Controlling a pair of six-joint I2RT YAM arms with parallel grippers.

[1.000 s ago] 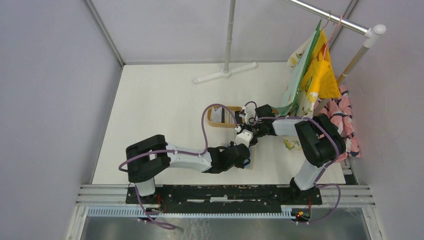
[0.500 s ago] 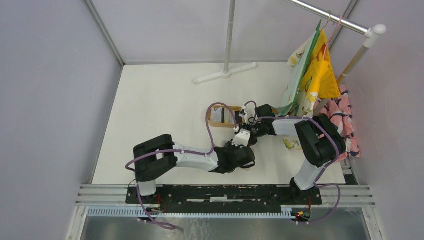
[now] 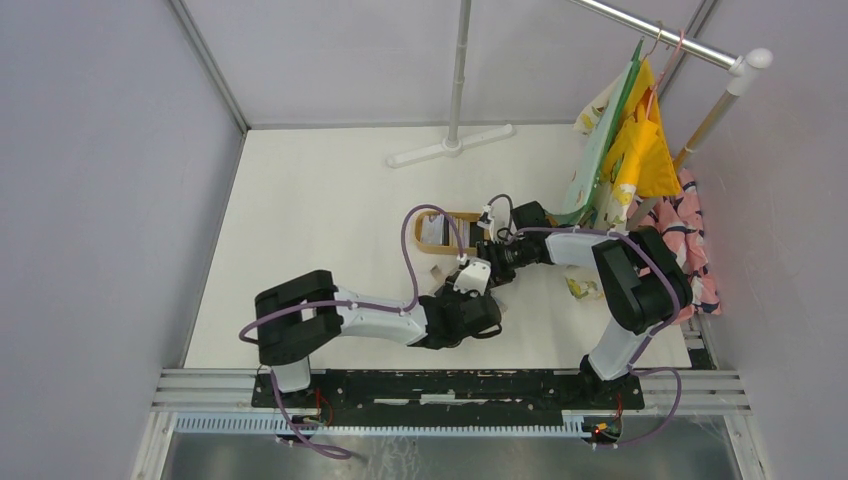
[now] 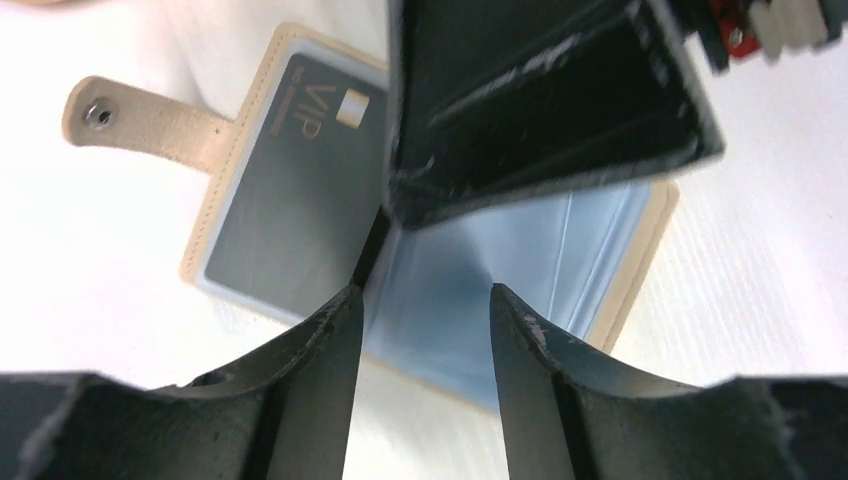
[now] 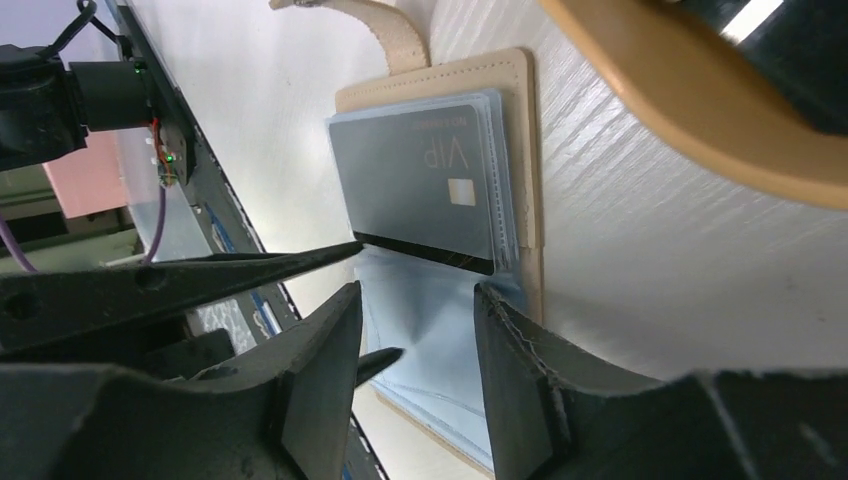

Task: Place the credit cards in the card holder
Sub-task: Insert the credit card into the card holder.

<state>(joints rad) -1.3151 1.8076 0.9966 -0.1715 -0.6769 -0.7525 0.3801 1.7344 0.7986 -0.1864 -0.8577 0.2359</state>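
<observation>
The card holder [image 4: 430, 270] is beige with light blue lining; the card [image 4: 285, 190] is dark grey with gold lettering and chip; the tray [image 5: 700, 115] is tan; the table [image 4: 90, 260] is white.

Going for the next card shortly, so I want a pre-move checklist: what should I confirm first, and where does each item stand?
1. Left gripper open and empty: ok.
2. Right gripper open and empty: ok.
3. Card holder lying open and flat: ok.
4. VIP card on the strap-side half, clear of both grippers: ok.
5. VIP card fully seated in its sleeve: cannot tell.
6. Cards left in the wooden tray: cannot tell.
</observation>
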